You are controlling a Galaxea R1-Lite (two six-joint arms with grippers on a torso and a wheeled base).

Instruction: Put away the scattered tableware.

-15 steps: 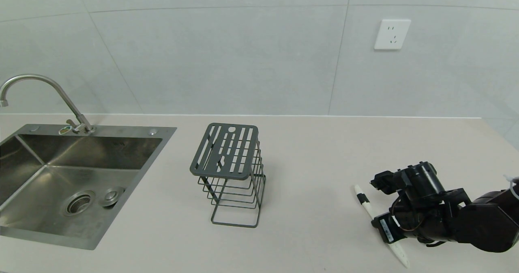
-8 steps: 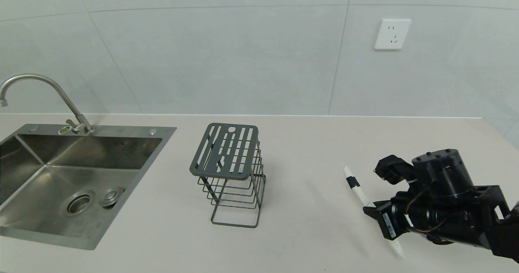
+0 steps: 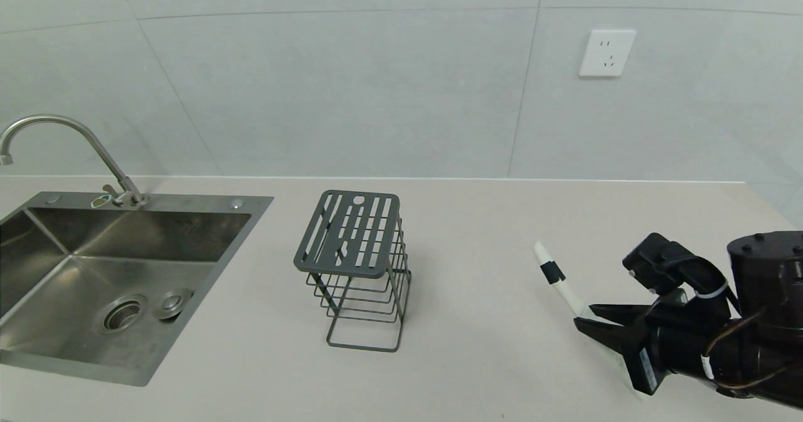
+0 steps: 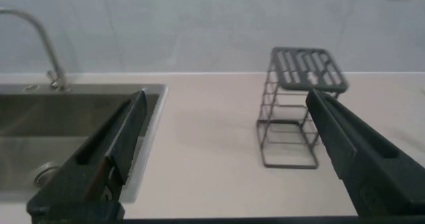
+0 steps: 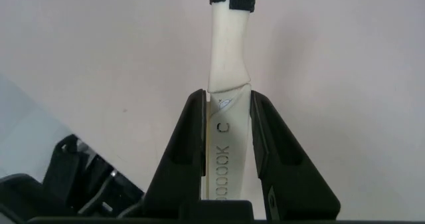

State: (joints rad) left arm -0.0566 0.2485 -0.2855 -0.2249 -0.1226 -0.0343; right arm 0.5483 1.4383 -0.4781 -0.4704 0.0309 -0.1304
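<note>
A white knife [image 3: 554,274] with a black band on its handle is clamped at the blade end by my right gripper [image 3: 587,316], at the right of the counter. Its handle points away from the gripper toward the back left. In the right wrist view the two dark fingers [image 5: 192,151] of that gripper [image 5: 228,151] press on both sides of the knife's [image 5: 230,58] white blade. A dark grey wire rack [image 3: 354,265] with a slotted top stands mid-counter, well left of the knife. My left gripper [image 4: 226,157] is open and empty, with the rack [image 4: 302,104] ahead of it.
A steel sink [image 3: 94,284] with a curved faucet [image 3: 69,149] fills the counter's left end. A wall socket [image 3: 606,52] sits on the tiled wall at the right. Bare counter lies between the rack and the knife.
My right gripper has closed on the knife and turned, moving right and up. The knife's handle end has swung up off the spot where it lay.
</note>
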